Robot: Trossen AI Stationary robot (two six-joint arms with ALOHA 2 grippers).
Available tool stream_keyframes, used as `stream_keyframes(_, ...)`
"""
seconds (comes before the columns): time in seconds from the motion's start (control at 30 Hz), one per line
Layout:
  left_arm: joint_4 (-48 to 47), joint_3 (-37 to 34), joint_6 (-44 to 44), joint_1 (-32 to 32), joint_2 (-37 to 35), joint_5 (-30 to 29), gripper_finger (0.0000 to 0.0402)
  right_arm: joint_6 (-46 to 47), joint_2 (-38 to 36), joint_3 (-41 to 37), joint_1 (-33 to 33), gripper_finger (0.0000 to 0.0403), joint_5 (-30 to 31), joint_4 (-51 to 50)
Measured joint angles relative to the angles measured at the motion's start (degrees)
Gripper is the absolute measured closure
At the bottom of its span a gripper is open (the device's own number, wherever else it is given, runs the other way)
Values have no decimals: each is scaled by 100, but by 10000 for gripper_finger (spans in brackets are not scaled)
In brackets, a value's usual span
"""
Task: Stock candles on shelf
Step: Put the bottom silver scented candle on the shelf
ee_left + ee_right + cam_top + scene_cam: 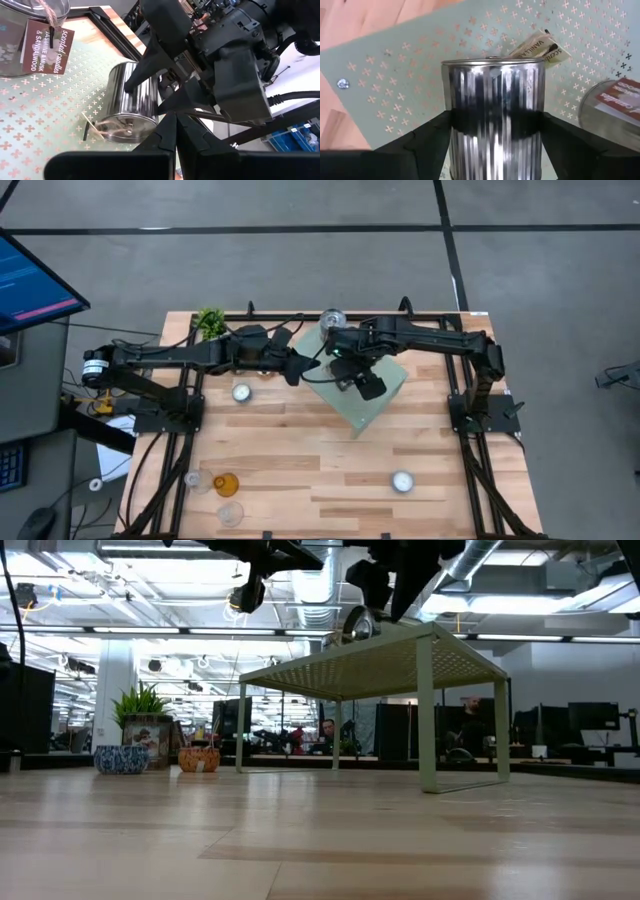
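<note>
From above, the pale mint-green perforated metal shelf (365, 405) carries one shiny silver tin candle (332, 320) at its far edge. A tin (241, 392), a tealight (402, 481) and glass holders (226, 484) wait on the wooden tabletop (300, 460).

Right wrist: the right gripper (495, 132) clasps a ribbed silver tin (494, 110) over the shelf.

Left wrist: the left gripper (175, 131) is shut, empty.

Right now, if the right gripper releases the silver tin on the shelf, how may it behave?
The silver tin lies on its side on the shelf, so it may roll. Its shiny ribbed wall looks slippery between the right gripper fingers.
</note>
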Motion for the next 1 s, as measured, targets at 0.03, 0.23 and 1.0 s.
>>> stream_keyframes(0.03,-2,0,0,0,0,2,400,46,1,-2,0,120,-5,-11)
stream_keyframes(0.23,0,0,-1,0,0,182,400,471,14,-17,-2,82,-155,-291)
stream_keyframes(1.0,24,4,-2,0,0,220,392,897,53,-628,-4,16,-693,-3)
